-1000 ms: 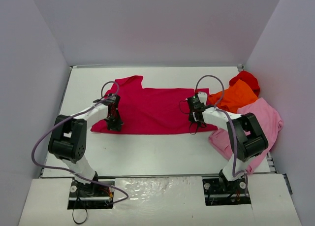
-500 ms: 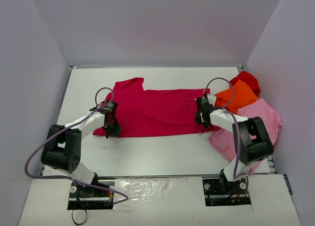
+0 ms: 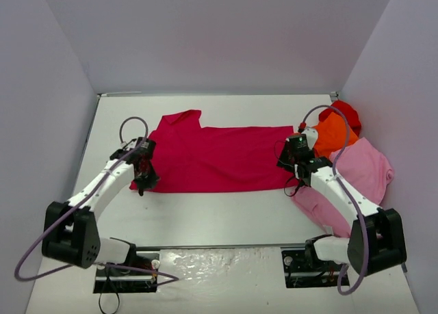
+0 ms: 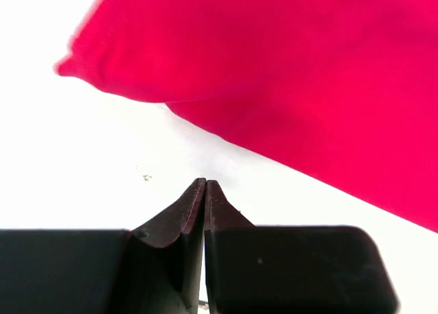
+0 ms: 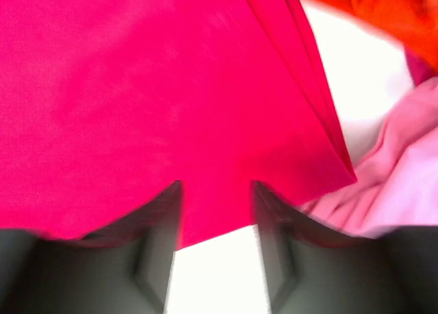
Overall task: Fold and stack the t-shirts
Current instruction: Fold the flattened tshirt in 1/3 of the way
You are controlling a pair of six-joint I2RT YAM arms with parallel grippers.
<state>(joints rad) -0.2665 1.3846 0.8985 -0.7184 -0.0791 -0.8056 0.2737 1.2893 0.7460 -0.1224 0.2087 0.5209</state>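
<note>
White table (image 3: 205, 215) boxed in by pale walls (image 3: 219, 40) on three sides, arm bases at the near edge.

Hard to read: the right wrist view is smeared, so I can't make out cloth edges sharply there. From overhead, the bright red shirt (image 3: 345, 112) is mostly tucked behind the orange shirt (image 3: 332, 133) in the far right corner. The right arm (image 3: 342, 194) lies across the light pink shirt (image 3: 366, 167) and covers part of it.

The crimson shirt (image 3: 219, 157) lies spread flat mid-table, one sleeve sticking out at the far left. Its right end sits close to the pile of other shirts.

Right gripper (image 3: 289, 166): overhead, its body blocks my look at the jaws. The wrist camera shows the right gripper (image 5: 215, 191) with jaws apart at a middling gap over the near right corner of the crimson cloth (image 5: 137, 88), nothing pinched that I can see. That view also picks up a doubled strip along the shirt's right edge, with orange (image 5: 383, 13) and pink (image 5: 404, 184) just past it.

Left gripper (image 3: 142, 186) sits at the shirt's near left corner. Its wrist view shows the left gripper (image 4: 205, 184) pressed fully together and empty, over bare table (image 4: 68, 157), just short of the crimson hem (image 4: 308, 74). Overhead I can't tell touching from apart.
</note>
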